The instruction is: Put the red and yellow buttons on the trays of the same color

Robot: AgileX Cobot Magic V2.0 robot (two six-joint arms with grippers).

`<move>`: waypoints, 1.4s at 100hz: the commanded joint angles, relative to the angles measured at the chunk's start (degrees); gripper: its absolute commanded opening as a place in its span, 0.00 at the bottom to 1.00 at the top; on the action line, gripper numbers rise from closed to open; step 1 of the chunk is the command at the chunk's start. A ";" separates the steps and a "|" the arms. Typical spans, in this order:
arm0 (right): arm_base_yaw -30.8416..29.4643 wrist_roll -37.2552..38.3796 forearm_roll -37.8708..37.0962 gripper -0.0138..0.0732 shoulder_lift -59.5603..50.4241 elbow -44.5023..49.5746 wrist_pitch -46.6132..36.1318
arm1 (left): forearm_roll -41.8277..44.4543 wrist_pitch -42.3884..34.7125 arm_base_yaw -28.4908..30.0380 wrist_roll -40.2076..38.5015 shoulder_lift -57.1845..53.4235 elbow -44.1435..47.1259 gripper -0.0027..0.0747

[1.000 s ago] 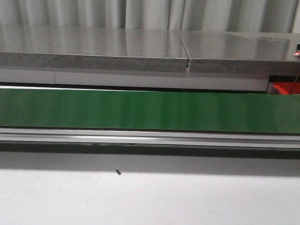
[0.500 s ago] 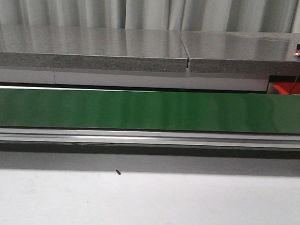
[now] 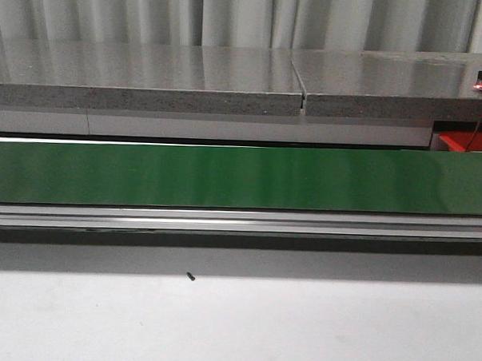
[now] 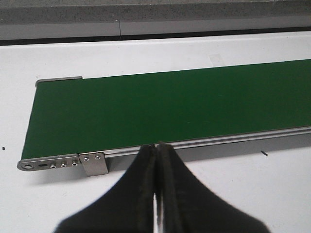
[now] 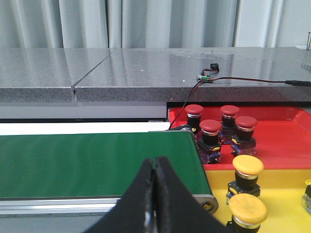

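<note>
In the right wrist view, several red buttons [image 5: 211, 127] stand upright on a glossy red tray [image 5: 286, 141]. Three yellow buttons [image 5: 248, 165] stand on a yellow tray [image 5: 286, 187] next to it. Both trays lie just past the end of the green conveyor belt [image 5: 97, 160]. My right gripper [image 5: 155, 160] is shut and empty over the belt's near edge, apart from the buttons. My left gripper [image 4: 156, 144] is shut and empty at the near rail of the belt [image 4: 170, 107], close to its other end. The front view shows neither gripper, only a corner of the red tray [image 3: 459, 142].
The bare green belt [image 3: 225, 176] runs across the front view, with a grey stone counter [image 3: 150, 73] behind it. A small circuit board [image 5: 206, 75] with a red light lies on the counter, and its wire hangs toward the red tray. A tiny dark speck [image 3: 190, 277] lies on the white table.
</note>
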 commanded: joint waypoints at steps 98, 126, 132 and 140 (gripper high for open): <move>0.10 0.16 -0.65 0.08 -1.17 -0.88 -4.63 | -1.41 -3.56 -0.41 -0.04 0.44 -1.35 0.01; 0.10 0.16 -0.65 0.08 -1.17 -0.88 -4.63 | -1.50 -3.56 -0.41 -0.04 0.44 -1.35 0.01; 0.10 0.16 -0.65 0.08 -1.17 -0.88 -4.63 | -1.50 -4.09 -0.41 -0.04 0.44 -1.35 0.01; 0.10 0.16 -0.65 0.08 -1.17 -0.88 -4.63 | -1.50 -6.82 -0.41 -0.14 0.44 -1.12 0.01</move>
